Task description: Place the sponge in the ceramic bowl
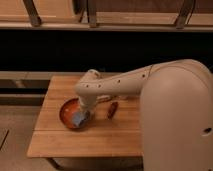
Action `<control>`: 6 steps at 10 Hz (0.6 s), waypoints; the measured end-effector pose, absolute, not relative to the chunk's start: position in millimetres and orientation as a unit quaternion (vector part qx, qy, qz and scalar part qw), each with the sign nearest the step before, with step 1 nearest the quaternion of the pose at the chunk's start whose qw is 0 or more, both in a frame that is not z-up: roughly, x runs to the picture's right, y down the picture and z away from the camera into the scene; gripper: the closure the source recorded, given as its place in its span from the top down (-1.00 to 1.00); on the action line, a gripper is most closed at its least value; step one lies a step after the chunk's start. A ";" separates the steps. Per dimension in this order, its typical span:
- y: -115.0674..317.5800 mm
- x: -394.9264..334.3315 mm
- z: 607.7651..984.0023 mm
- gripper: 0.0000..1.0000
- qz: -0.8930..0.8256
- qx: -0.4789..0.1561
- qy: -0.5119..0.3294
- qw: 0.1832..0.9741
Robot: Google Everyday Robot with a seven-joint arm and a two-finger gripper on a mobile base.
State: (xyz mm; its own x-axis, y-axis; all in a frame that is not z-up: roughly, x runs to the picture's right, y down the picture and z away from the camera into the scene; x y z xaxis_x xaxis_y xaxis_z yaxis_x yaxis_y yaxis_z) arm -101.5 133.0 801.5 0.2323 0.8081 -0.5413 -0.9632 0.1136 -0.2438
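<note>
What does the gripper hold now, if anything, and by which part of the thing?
The gripper holds the sponge by its upper end, over the ceramic bowl.

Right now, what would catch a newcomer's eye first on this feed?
The big pale arm stretches from the right across the wooden table, its gripper down over the ceramic bowl near the table's left side. The blue sponge shows just under the gripper, over the bowl's near-right part. A slim dark red utensil lies on the table right of the bowl.

Wooden table (120, 136) carries ceramic bowl (68, 111), red utensil (112, 109); gripper (83, 114) over the bowl
</note>
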 end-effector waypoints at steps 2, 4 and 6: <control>132.5 -100.4 801.7 -0.55 0.605 -0.280 0.139 0.733; 132.5 -100.6 801.6 -0.15 0.605 -0.280 0.139 0.733; 132.6 -100.4 801.6 0.22 0.605 -0.280 0.139 0.733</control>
